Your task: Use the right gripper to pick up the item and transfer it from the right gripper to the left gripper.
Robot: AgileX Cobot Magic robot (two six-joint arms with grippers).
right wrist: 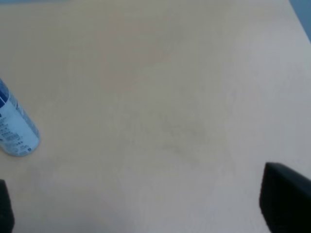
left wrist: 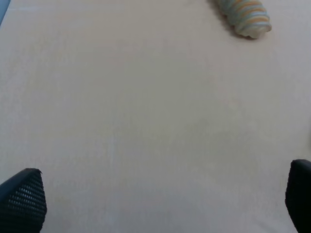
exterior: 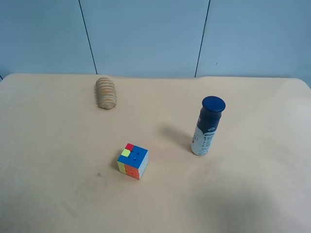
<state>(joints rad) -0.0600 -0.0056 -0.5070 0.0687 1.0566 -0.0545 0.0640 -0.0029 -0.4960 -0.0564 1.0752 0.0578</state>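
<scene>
The bottle (exterior: 207,127) stands upright on the tan table, right of centre in the exterior high view, with a dark navy cap, a blue-and-white label and a pale base. Its lower part also shows in the right wrist view (right wrist: 14,127). No arm shows in the exterior high view. My right gripper (right wrist: 141,206) is open and empty above bare table, apart from the bottle; only its black fingertips (right wrist: 284,196) show. My left gripper (left wrist: 160,199) is open and empty, with its fingertips (left wrist: 23,199) wide apart over bare table.
A multicoloured puzzle cube (exterior: 132,160) sits near the table's middle. A ribbed tan wooden piece (exterior: 105,92) lies at the back left; it also shows in the left wrist view (left wrist: 245,15). A blue panelled wall (exterior: 146,34) stands behind the table.
</scene>
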